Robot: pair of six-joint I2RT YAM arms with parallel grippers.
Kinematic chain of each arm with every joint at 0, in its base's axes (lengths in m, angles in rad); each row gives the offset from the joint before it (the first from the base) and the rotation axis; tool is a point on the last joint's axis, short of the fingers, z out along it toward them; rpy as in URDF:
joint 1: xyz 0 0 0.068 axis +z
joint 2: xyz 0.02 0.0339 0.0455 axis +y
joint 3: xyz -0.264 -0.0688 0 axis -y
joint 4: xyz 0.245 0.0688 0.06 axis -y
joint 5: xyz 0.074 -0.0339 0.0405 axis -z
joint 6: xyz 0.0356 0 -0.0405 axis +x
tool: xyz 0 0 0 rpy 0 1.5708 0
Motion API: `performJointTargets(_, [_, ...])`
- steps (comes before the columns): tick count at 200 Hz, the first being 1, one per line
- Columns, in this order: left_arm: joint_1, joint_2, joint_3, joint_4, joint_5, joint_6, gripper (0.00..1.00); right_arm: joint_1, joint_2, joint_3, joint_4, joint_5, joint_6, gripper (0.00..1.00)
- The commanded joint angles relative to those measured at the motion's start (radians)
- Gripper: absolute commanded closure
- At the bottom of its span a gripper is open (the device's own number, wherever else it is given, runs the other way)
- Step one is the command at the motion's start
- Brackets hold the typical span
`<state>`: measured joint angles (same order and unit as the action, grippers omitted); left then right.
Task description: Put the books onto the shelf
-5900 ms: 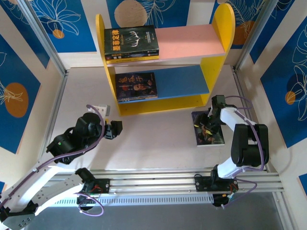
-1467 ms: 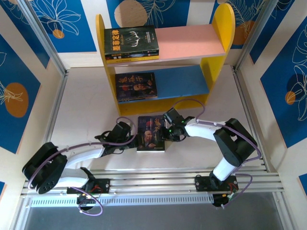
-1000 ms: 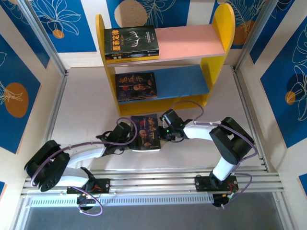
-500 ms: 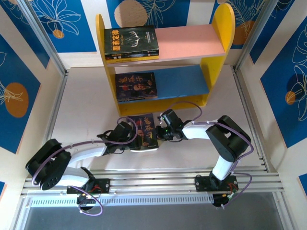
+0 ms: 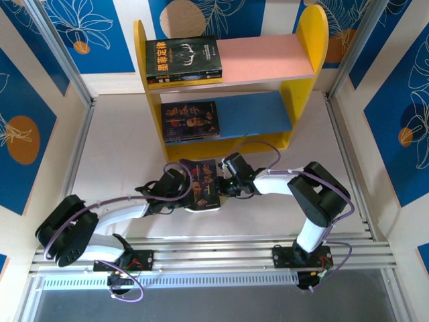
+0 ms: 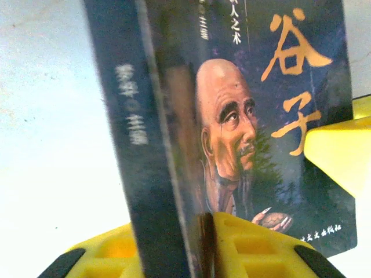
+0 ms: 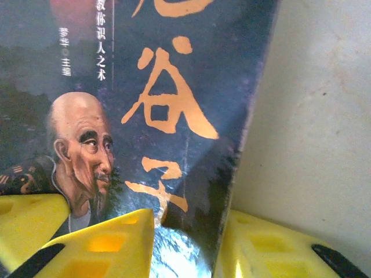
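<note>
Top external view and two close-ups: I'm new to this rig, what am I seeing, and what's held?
The top external view looks down on two robot arms bolted at the near edge of a white table: left arm, right arm. The close-ups come from wrist cameras; the yellow pieces are each arm's jaws. Both pairs are partly open around the edges of one dark paperback with an orange title, in front of the yellow-sided wooden shelf. Two more books lie there: a black book on the pink board, a dark book on the blue board.

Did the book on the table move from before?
Yes. The book went left: it lay near the right end of the shelf, now it is near its middle.
</note>
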<state>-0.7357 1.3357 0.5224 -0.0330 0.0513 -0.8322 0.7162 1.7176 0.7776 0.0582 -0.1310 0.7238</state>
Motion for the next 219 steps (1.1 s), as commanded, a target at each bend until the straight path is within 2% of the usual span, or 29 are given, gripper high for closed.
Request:
performJointTargets(1, [-0.004,-0.023,0.024,-0.008,0.003,0.028,0.78,0.024,0.069,-0.024,-0.141,0.022,-0.026,0.61])
performJointTargets(54, [-0.003,-0.044,0.008,-0.013,-0.001,0.02,0.77,0.0,0.078,0.039,-0.184,0.039,-0.042,0.56])
performJointTargets(99, [-0.001,-0.04,0.026,-0.042,-0.021,0.031,0.55,0.009,0.108,0.059,-0.127,-0.007,-0.079,0.65])
performJointTargets(145, [0.004,-0.039,0.081,-0.113,-0.061,0.072,0.42,0.029,0.099,0.052,-0.129,-0.001,-0.117,0.68])
performJointTargets(219, [0.049,-0.004,0.129,-0.136,-0.058,0.123,0.37,0.067,0.029,0.043,-0.16,0.041,-0.179,0.69])
